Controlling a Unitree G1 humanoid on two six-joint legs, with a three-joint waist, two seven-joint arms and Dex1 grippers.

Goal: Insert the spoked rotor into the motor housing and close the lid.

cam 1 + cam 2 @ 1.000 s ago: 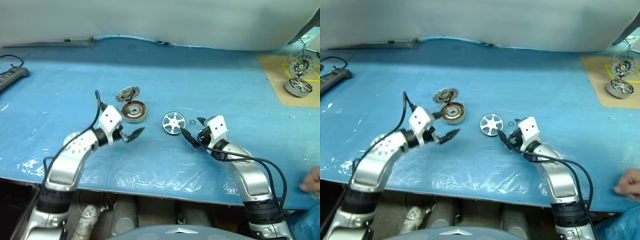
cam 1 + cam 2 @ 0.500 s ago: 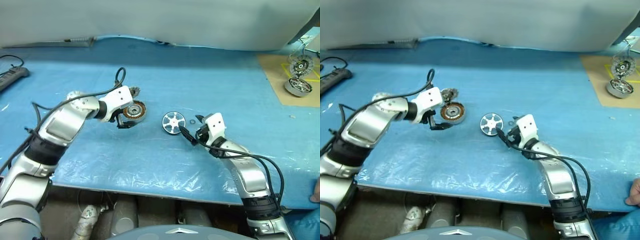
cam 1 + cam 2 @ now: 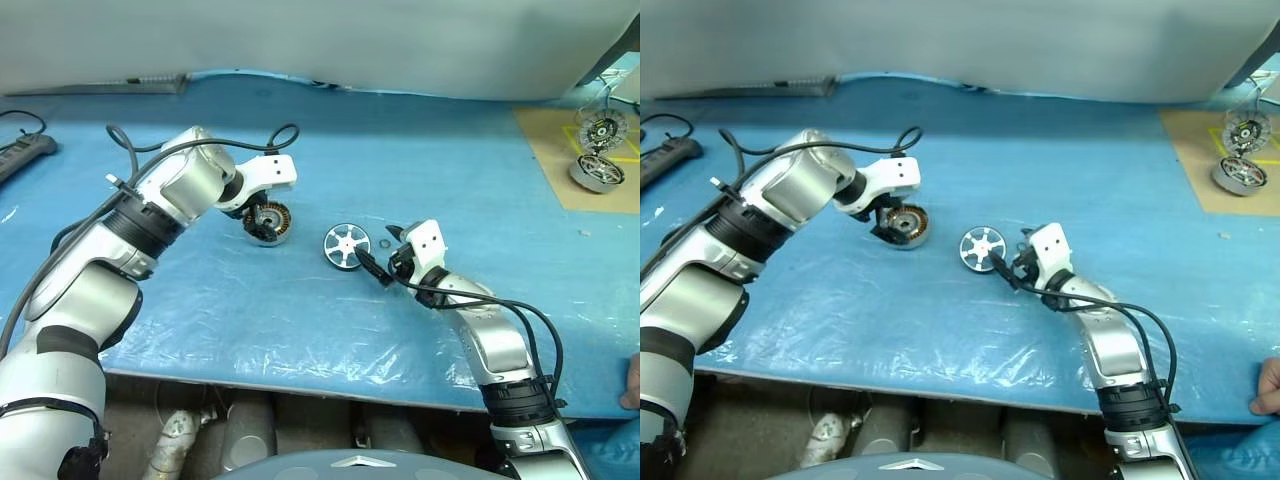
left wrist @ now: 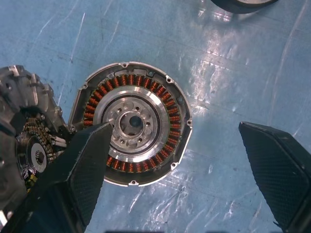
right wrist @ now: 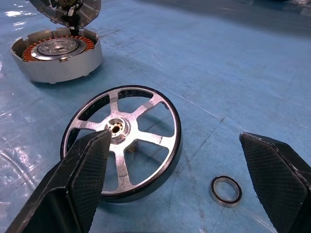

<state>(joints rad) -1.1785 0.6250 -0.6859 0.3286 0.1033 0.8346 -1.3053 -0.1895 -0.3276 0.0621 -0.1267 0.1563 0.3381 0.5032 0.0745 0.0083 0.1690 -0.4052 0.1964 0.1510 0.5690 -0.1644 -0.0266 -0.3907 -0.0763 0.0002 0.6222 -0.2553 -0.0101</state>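
Lying flat on the blue table cover (image 3: 300,330), the spoked rotor (image 3: 346,245) sits near the middle of the work area, spokes facing up. Beside it on the robot's left stands the motor housing (image 3: 269,221), its copper windings and silver centre exposed. The lid (image 4: 24,141) is swung open on its hinge at the far left rim of the housing, inner face showing.

The left gripper (image 3: 258,226) hangs directly over the housing, pointing steeply down. Its fingers (image 4: 85,170) are spread wide and hold nothing; in the left wrist view one finger overlaps the housing's rim while the other stands well clear.

The right gripper (image 3: 385,262) rests low, just beside the rotor on the robot's right, pointing toward it. Its fingers (image 5: 82,174) are likewise spread and empty. A small metal ring (image 5: 226,189) lies on the cover close to the rotor.
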